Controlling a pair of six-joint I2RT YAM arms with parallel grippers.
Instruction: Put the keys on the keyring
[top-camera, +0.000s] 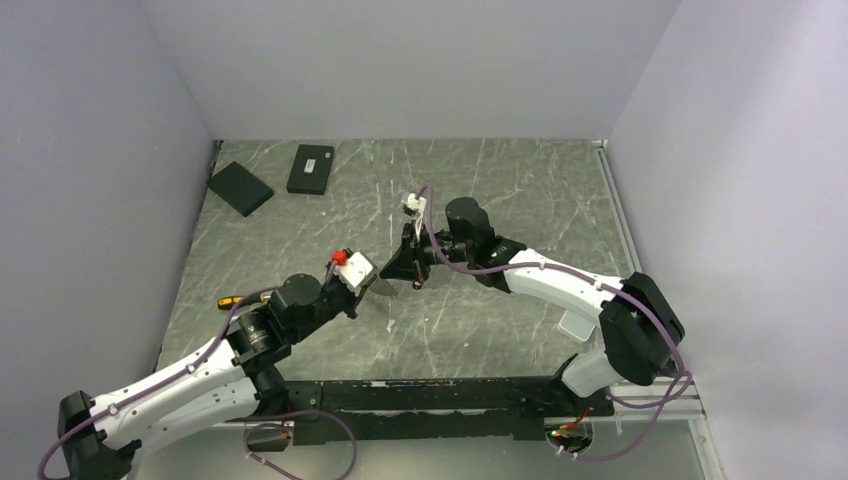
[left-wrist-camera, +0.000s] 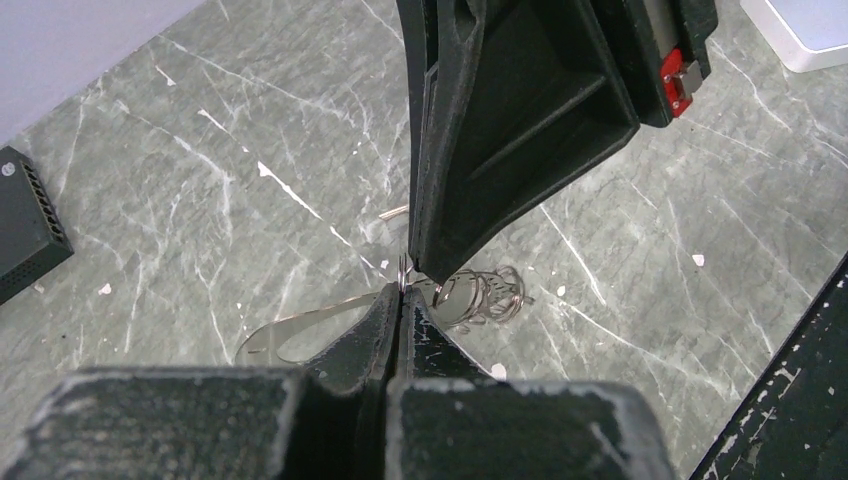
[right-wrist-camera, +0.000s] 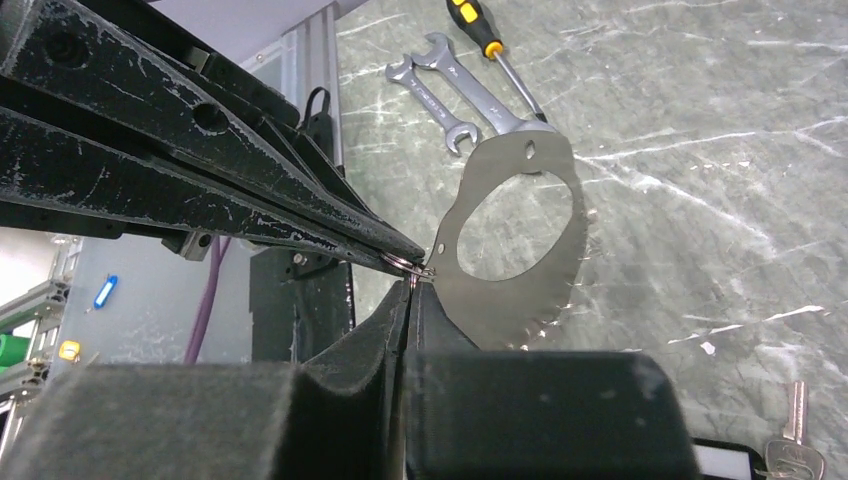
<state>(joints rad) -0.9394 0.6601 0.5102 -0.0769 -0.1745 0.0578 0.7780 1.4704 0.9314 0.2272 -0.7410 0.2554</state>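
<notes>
The keyring, a small silver split ring, sits up off the table, pinched where the closed tips of the left gripper and the right gripper meet. A flat silver plate is joined to it and reaches away from it, with a large oval hole, a small round hole near its far end and a toothed edge. A silvery key lies away from the ring, beside a black and white tag on the grey marbled surface. It is not threaded on.

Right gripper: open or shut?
Shut. Right gripper fingers press together without a gap, tips by a small metal ring at the left gripper's tip.
</notes>
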